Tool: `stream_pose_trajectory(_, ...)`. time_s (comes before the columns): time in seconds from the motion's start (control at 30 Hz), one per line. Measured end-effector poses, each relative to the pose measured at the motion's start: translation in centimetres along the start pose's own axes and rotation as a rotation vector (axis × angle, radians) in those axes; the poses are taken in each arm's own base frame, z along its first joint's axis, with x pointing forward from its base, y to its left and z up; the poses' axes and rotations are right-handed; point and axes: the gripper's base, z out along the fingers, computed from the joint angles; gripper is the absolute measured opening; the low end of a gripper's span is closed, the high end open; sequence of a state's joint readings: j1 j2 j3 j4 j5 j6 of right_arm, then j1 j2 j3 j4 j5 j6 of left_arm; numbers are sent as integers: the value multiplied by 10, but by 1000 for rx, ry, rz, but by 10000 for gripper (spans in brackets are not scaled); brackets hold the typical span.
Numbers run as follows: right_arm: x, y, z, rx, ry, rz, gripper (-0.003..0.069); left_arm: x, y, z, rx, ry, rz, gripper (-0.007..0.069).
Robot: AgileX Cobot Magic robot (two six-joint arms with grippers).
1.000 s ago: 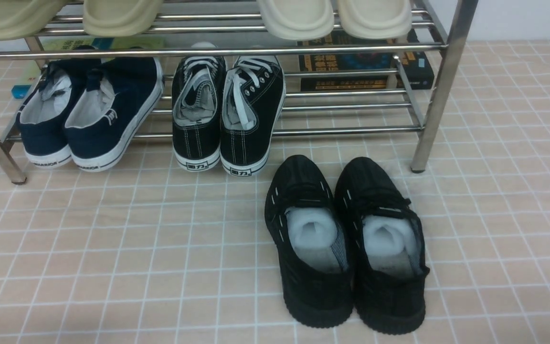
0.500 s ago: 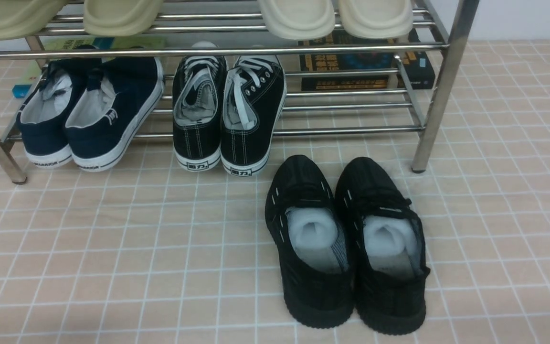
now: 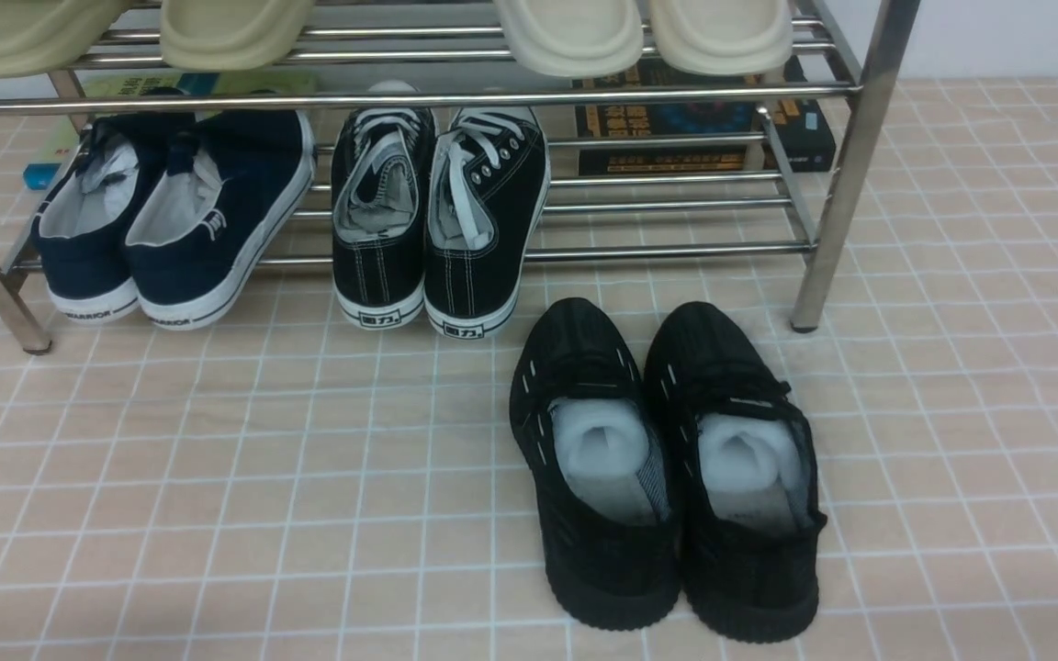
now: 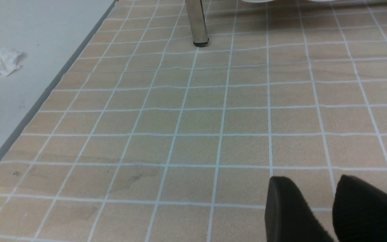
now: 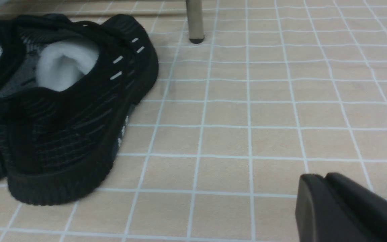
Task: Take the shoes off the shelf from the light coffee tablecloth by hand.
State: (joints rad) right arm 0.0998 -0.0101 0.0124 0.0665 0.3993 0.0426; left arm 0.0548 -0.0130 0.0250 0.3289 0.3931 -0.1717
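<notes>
While off the shelf [image 3: 846,165], the shoes [image 3: 667,468] stand paired on the light coffee tablecloth [image 3: 217,477].
Pair sits nr cloth's front edge, just fwd of rack's rt leg. Left gripper [image 4: 333,208]: fingers apart, holding nothing. Right gripper [image 5: 324,201]: fingers pressed together, empty, well clear of shoes.

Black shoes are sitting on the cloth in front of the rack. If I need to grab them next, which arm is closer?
Right, probably. The black shoes lie near the right gripper in its wrist view, resting on the cloth. The left gripper sees mostly bare cloth and a rack leg.
</notes>
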Motion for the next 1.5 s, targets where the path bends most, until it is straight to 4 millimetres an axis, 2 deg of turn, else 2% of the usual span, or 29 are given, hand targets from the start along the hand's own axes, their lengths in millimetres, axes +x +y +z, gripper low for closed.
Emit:
stream_pose_trajectory(0.7,-1,-6,0,111,-14,36,78,0,0,0,0,0,0,240)
stream_pose_trajectory(1.5,-1,-6,0,113,-14,37,95,0,0,0,0,0,0,239)
